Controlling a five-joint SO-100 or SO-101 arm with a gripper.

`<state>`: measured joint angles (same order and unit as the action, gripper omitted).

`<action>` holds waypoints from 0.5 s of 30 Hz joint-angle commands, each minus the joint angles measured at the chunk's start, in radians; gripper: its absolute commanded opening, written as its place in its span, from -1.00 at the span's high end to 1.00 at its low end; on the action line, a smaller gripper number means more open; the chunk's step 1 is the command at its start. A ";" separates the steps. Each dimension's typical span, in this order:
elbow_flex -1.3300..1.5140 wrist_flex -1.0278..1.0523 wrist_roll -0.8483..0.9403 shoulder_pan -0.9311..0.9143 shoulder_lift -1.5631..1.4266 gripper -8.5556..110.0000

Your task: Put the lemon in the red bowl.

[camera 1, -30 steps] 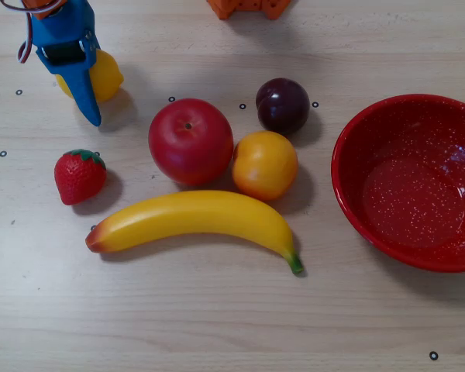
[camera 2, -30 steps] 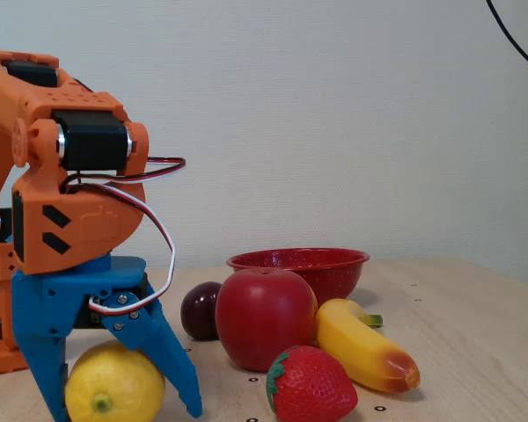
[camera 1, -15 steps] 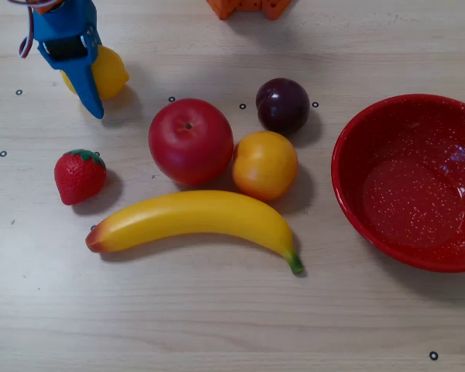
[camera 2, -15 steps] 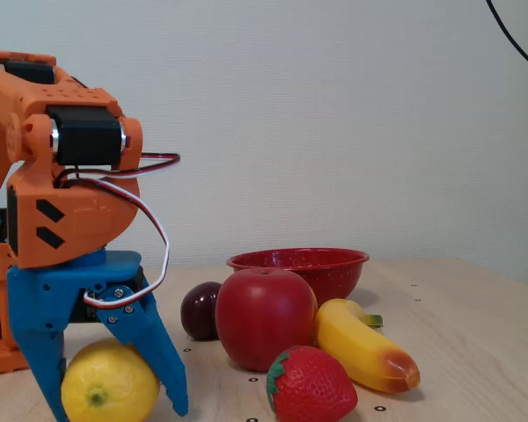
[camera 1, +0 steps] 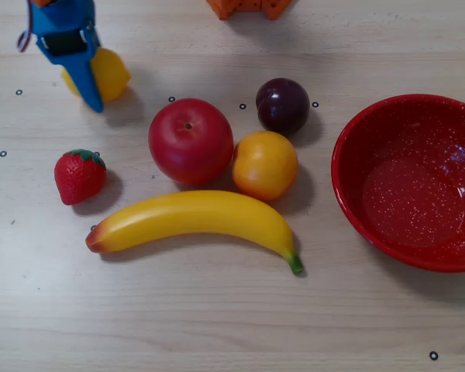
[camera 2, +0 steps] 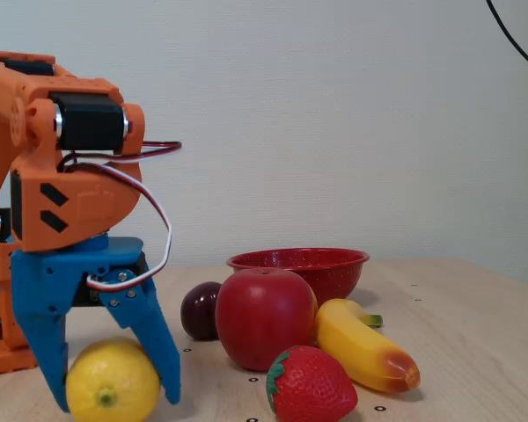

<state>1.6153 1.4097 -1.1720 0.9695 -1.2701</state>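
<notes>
The yellow lemon (camera 1: pixel 112 74) lies on the table at the far left in the overhead view. In the fixed view the lemon (camera 2: pixel 113 382) sits low between the two blue fingers of my gripper (camera 2: pixel 114 404), which press against both its sides. From above, the gripper (camera 1: pixel 85 89) covers the lemon's left part, with one blue finger (camera 1: pixel 89 89) lying across it. The red speckled bowl (camera 1: pixel 356 147) stands empty at the right edge, far from the gripper. In the fixed view the bowl (camera 2: pixel 299 262) stands behind the fruit.
Between lemon and bowl lie a red apple (camera 1: pixel 190 139), an orange-yellow round fruit (camera 1: pixel 265 164), a dark plum (camera 1: pixel 283 105) and a banana; a strawberry (camera 1: pixel 80 176) lies below the lemon in the overhead view. The orange arm base (camera 1: pixel 248 8) is at the top edge.
</notes>
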 commanded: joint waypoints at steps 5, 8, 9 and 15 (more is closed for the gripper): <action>-0.209 0.198 0.152 -0.046 -0.141 0.85; -0.285 0.325 0.219 -0.083 -0.190 0.85; -0.310 0.368 0.241 -0.095 -0.206 0.85; -0.370 0.488 0.402 -0.202 -0.331 0.85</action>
<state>1.3330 1.8070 -0.8283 0.8207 -1.4650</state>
